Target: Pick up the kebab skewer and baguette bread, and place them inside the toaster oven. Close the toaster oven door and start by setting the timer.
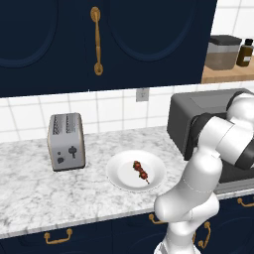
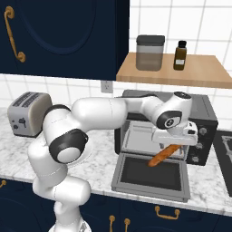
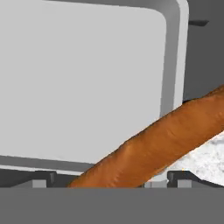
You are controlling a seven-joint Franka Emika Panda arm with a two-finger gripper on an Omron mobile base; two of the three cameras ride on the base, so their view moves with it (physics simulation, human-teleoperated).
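Hovering wide-jawed at the boxy dark grey toaster oven (image 2: 199,118), the white arm's gripper (image 2: 174,142) is releasing the orange-brown baguette bread (image 2: 166,155) above the lowered toaster oven door (image 2: 152,176), while the meat-threaded kebab skewer (image 1: 141,171) is waiting on the white plate (image 1: 120,174).

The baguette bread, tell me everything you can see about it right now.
The baguette bread is an orange-brown, elongated loaf with a rough crust, tilted with its lower end over the open toaster oven door and its upper end under the gripper, in front of the toaster oven opening. In the hand view it crosses diagonally in front of the oven's light grey interior. The jaws stand wide; whether they touch the loaf cannot be told.
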